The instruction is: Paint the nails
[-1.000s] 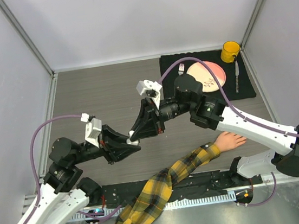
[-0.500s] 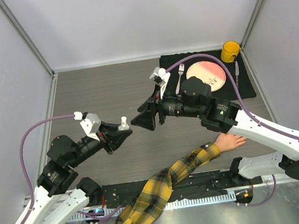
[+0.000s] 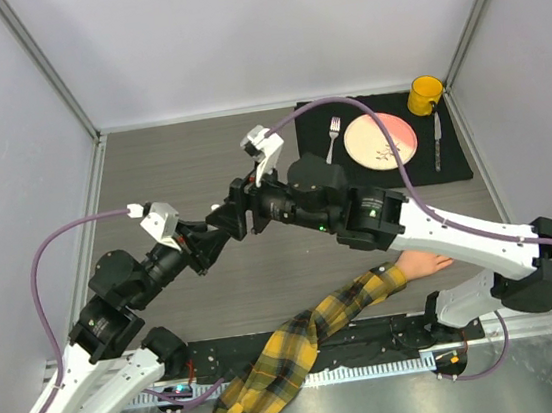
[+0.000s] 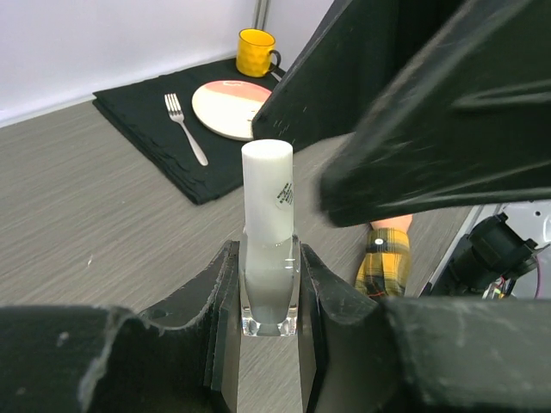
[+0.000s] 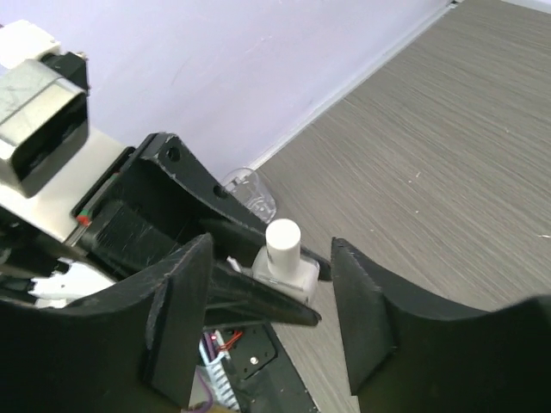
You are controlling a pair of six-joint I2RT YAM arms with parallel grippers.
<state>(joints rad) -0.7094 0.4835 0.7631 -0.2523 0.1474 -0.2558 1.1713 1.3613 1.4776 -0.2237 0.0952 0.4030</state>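
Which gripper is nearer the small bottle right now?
Left. The left gripper is clamped on the bottle; the right gripper is open, fingers flanking the white cap without touching.

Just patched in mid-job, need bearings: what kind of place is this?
Probably a lab robot test cell, not a salon: plain white walls on metal posts enclose the table, and the props look staged, a mannequin hand in a plaid sleeve and a plate and fork on a black mat.
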